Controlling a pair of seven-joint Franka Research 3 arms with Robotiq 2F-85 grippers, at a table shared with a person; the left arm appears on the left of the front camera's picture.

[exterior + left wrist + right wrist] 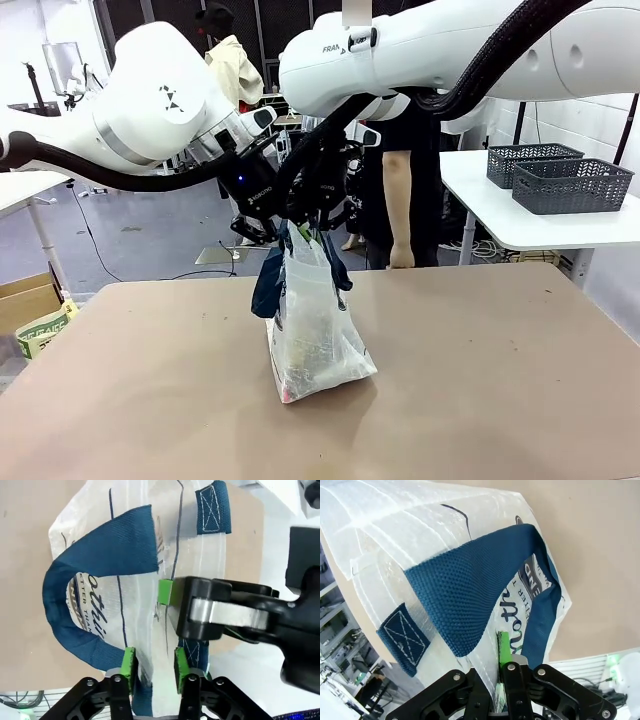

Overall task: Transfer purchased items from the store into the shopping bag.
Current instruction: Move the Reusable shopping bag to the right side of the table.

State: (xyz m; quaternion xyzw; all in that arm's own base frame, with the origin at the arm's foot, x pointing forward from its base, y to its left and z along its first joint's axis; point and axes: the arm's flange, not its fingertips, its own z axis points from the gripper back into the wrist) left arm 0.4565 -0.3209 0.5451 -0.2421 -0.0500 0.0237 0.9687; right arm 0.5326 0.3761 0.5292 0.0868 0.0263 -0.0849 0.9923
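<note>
The shopping bag (pixel 315 335) stands upright near the middle of the brown table (pixel 500 380), its whitish plastic showing dim shapes of packaged goods (pixel 310 365) low inside; what they are cannot be made out. One blue handle (pixel 268 285) droops down the bag's left side.

Both arms meet right above the bag's mouth. The left gripper (pixel 262 230) reaches in from the left, angled downward. In its wrist view, the left gripper (pixel 154 667) has its green pads (pixel 129 666) parted a little, one on each side of the bag's top edge; the plastic runs between them, but whether they press it cannot be told. The right gripper (pixel 325 215) comes down from the big white arm (pixel 450 50) overhead. In its own wrist view, the right gripper (pixel 503 672) is clamped tight on the bag's rim just beside a blue handle (pixel 470 600), with a green pad (pixel 504 647) flat against the plastic. From the left wrist it appears as a black finger lying across the bag's top.

Behind the bag a person (pixel 405 190) in dark clothes stands at the table's far edge, one hand (pixel 402 258) hanging near it. Two dark grey baskets (pixel 560 178) sit on a white table (pixel 520 225) at far right. A cardboard box (pixel 28 300) sits on the floor at left.
</note>
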